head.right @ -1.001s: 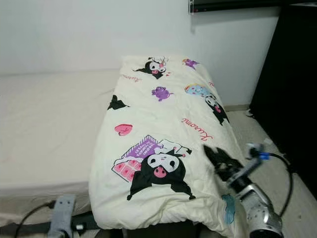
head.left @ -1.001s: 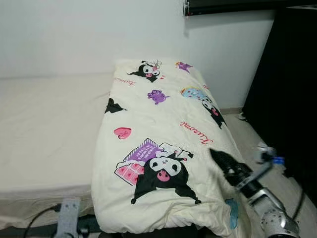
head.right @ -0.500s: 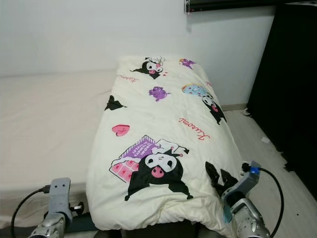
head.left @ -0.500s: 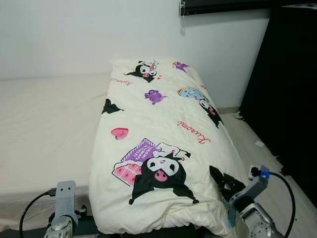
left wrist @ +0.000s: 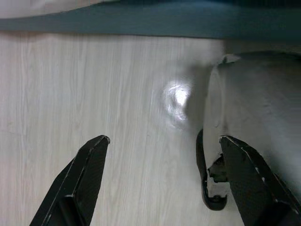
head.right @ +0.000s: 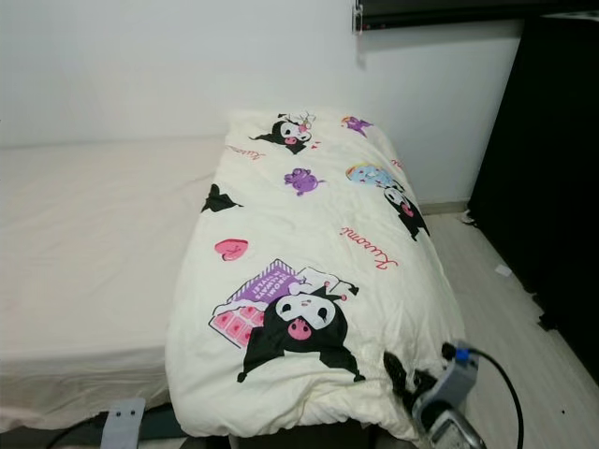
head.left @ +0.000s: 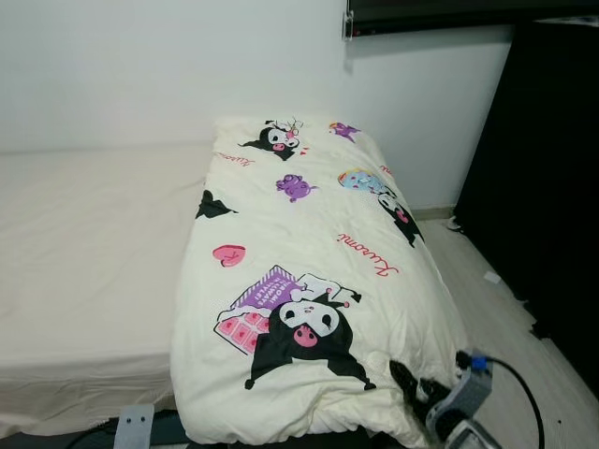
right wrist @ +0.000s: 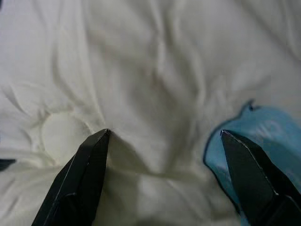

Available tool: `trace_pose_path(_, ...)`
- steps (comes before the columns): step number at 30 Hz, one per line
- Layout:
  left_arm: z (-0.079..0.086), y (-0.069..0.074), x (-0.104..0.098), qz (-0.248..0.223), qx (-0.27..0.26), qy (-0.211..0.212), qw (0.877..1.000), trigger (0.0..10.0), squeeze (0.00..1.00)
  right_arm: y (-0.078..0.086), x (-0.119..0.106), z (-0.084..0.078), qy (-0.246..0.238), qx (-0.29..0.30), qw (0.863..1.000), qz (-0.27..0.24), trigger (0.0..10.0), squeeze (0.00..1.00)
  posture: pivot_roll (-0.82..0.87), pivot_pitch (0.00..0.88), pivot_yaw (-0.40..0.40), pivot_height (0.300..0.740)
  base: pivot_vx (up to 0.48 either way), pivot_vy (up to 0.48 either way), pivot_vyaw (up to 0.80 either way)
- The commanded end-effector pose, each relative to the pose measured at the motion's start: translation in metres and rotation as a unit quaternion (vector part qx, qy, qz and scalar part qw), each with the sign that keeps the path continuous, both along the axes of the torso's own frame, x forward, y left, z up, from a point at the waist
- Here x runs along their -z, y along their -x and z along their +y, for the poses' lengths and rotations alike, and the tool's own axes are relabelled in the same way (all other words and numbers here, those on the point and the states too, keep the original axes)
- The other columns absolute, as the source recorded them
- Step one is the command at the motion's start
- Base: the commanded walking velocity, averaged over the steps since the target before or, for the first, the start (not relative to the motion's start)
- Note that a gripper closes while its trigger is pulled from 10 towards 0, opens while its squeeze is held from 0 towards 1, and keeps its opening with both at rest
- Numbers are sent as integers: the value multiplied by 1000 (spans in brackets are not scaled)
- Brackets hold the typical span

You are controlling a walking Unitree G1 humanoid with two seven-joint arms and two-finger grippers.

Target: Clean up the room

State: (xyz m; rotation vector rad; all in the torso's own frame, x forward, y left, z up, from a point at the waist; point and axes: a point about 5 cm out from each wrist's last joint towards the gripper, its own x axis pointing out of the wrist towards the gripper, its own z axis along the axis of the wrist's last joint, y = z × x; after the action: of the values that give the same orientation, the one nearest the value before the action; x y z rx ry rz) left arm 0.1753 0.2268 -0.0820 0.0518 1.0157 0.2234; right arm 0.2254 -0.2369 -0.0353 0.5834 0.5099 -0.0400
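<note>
Bed [head.left: 84,243]: cream sheet, against the white wall [head.left: 168,65], bare on its left half. Quilt [head.left: 309,271]: cream, cartoon print, folded into a long strip along the bed's right side, near end bunched and overhanging the foot. Wood floor [head.left: 496,318] to the right, a dark cabinet [head.left: 552,168] beyond it.

Right gripper [right wrist: 164,136]: low at the quilt's near right corner, fingers spread apart, tips against the wrinkled fabric beside a blue print patch; nothing clamped.

Left gripper [left wrist: 162,141]: hangs idle over the floor, fingers apart, empty.

Judged step: taking hold of the quilt corner to straighten it. To do it well, the right gripper should gather a full fold between the fingers before pinching, then pull evenly so that the strip does not slide off the mattress.
</note>
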Motion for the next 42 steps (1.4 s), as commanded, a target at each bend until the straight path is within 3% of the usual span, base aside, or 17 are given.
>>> trace_pose_path(1, -1, 0, 1, 6, 7, 1, 1000, 10000, 0, 5, 5, 3, 3, 0, 1000, 12, 10000, 0, 29, 0, 25, 592, 0, 0, 0)
trace_pose_path(9, -5, -5, -1, 3, 13, 7, 1000, 10000, 0, 43, 32, 2, 10, 22, 994, 104, 10000, 0, 30, 0, 21, 622, 0, 0, 0)
trace_pose_path(17, -7, -3, 0, 15, 17, 7, 1000, 10000, 0, 69, 46, 5, 11, 28, 988, 150, 10000, 0, 29, 0, 23, 652, -139, 0, 0)
trace_pose_path(22, -6, -2, 1, 13, 14, 11, 1000, 10000, 0, 70, 46, 5, 11, 29, 988, 150, 10000, 0, 27, 0, 24, 672, -458, 0, 0)
trace_pose_path(37, -8, 1, 3, 20, 35, 5, 999, 10000, 0, 50, 37, 4, 21, 14, 993, 114, 10000, 0, 26, 0, 21, 737, 0, 0, 0)
trace_pose_path(42, -9, 2, 3, 24, 42, 6, 999, 10000, 0, 44, 35, 7, 35, -3, 993, 109, 10000, 0, 26, 0, 20, 740, 0, 0, 0)
